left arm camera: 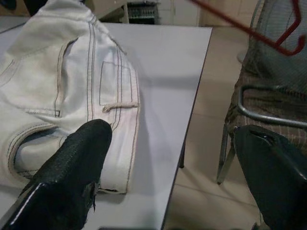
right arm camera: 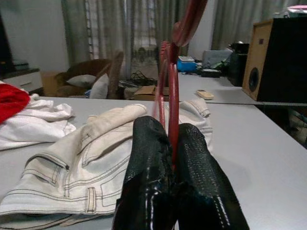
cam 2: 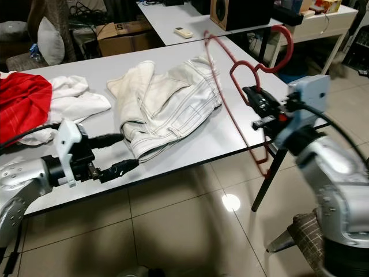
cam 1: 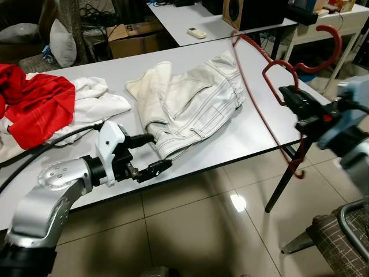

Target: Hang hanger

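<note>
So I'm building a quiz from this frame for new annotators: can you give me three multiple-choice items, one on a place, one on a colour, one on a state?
1. Where do the white jeans lie?
A. on the table
B. on the floor
C. on the chair

2. What colour is the hanger?
A. white
B. red
C. black

3. How is the right gripper?
A. open over the jeans
B. open beside the hanger
C. shut on the hanger

Answers:
1. A, the jeans lie crumpled on the grey tabletop, by the left gripper, which is open at the table's near edge.
2. B, its thin frame and hook are red in both eye views.
3. C, the right wrist view shows both fingers pressed together around the red wire.
</note>
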